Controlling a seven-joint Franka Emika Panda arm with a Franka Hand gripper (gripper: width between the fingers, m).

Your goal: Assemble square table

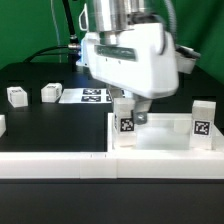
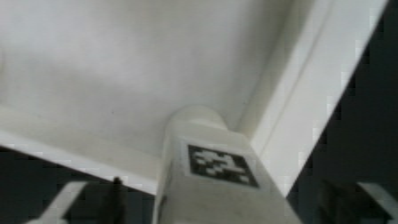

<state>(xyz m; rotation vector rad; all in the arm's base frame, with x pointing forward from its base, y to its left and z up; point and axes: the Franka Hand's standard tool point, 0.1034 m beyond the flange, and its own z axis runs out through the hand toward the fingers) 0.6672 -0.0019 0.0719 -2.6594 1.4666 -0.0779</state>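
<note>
- The pincer [image 1: 136, 112] is released: in the wrist view its fingers [image 2: 68, 200] stand wide on either side of an upright leg [image 2: 214, 150], with a dark gap on each side and no contact.
- That leg [image 1: 126, 121] stands upright in a corner of the square tabletop [image 1: 165, 140], at the slab's end toward the exterior view's left, with its black-and-white tag facing the camera.
- The tabletop lies flat on the black desk [image 1: 60, 125], near the front edge and toward the exterior view's right. The wrist view shows its raised rim [image 2: 306, 80] running just beside the leg.
- A second leg [image 1: 203, 120] stands upright at the slab's corner toward the exterior view's right, tag forward.
- Two loose legs [image 1: 16, 96] [image 1: 50, 92] lie on the desk toward the exterior view's left, well apart from the slab.
- The marker board [image 1: 92, 95] lies flat farther back, between the loose legs and the arm.
- A long white low wall [image 1: 55, 165] runs along the desk's front edge, just in front of the slab.
</note>
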